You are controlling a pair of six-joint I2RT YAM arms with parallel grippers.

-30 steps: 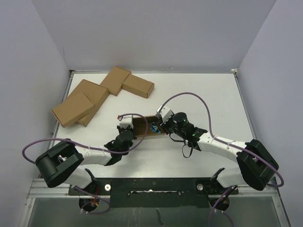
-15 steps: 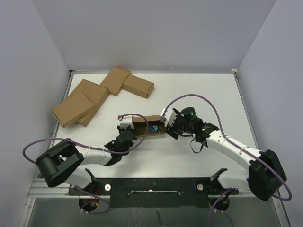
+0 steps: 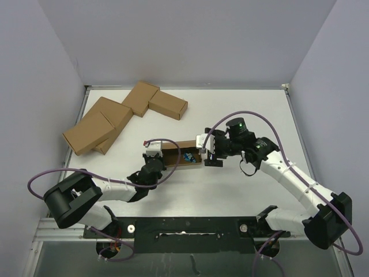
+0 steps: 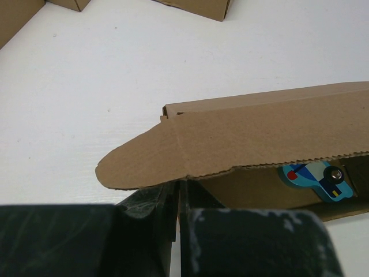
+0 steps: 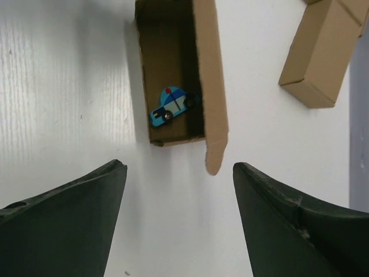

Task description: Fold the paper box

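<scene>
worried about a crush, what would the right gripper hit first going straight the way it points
Probably the paper box: its rounded flap tip lies nearest ahead of the open right gripper, then the box's open end. Height is unclear, so it might pass above.

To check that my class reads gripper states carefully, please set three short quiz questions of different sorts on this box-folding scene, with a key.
1. True or false: the right gripper is clamped on the paper box.
2. What lies inside the paper box? A) a toy car B) a pen C) nothing
3. Fill in: the ___ gripper is shut on the box's edge.
Key: 1 false, it is open and empty beside the box; 2 A; 3 left, the left gripper.
</scene>
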